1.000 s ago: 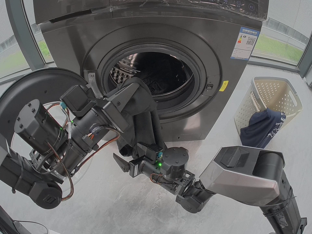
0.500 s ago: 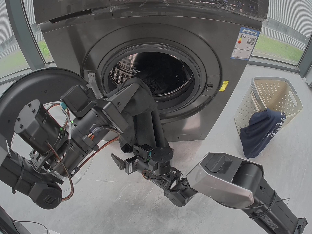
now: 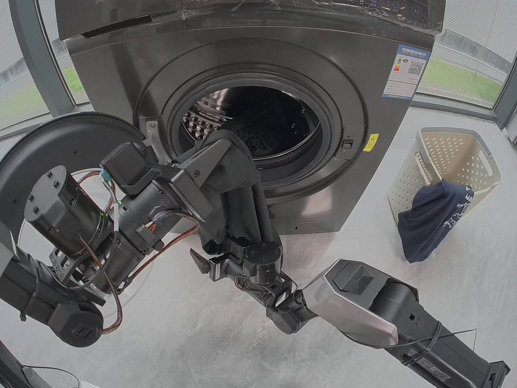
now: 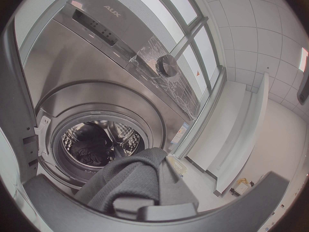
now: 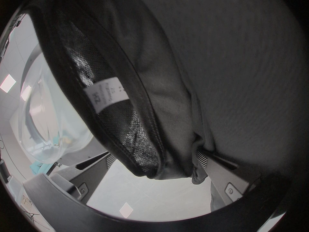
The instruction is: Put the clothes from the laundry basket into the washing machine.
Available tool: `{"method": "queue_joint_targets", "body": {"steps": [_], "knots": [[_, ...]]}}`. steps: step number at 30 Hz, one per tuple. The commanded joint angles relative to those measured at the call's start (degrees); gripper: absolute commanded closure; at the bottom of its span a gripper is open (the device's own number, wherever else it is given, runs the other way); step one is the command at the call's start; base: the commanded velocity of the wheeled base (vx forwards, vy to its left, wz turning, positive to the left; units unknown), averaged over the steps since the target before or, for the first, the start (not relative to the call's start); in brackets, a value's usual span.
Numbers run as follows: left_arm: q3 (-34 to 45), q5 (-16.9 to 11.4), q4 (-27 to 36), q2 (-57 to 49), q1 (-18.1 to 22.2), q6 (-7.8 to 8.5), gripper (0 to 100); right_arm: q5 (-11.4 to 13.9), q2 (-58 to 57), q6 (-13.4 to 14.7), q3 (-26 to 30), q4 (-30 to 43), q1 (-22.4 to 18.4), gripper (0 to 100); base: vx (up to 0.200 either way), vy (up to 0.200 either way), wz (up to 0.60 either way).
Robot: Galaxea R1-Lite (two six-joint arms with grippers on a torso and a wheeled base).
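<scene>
The washing machine stands with its round door swung open to the left. Dark clothes lie in the drum. My left gripper is at the drum mouth's lower left rim, shut on a dark grey garment that hangs down from it. My right gripper sits under that garment, open, with the hem hanging between its fingers. A navy garment spills from the cream laundry basket onto the floor.
The basket stands upright on the pale floor to the machine's right, by the window frame. Open floor stretches between the machine's front and the basket. The open door stands close behind my left arm.
My right forearm has swung left and its wrist has drawn in under the hanging garment. The left arm and the garment in it have stayed put.
</scene>
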Motion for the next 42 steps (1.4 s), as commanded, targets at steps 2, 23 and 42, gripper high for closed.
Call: {"method": "queue_joint_targets", "body": {"steps": [2,23,42], "knots": [[0.0,0.0,-0.1,0.3,0.1,-0.04,100,-1.6,3.1,-0.1,-4.3,1.1,-0.5,100,0.000,0.000,0.00],[-0.9,0.1,-0.1,1.6,4.9,-1.53,100,-1.6,-20.0,-1.5,33.5,-13.9,-0.3,100,0.000,0.000,0.00],[2.4,0.1,-0.1,0.5,10.5,-1.62,100,-1.1,-66.3,-2.6,82.4,-24.4,-6.1,100,0.000,0.000,0.00]]}}
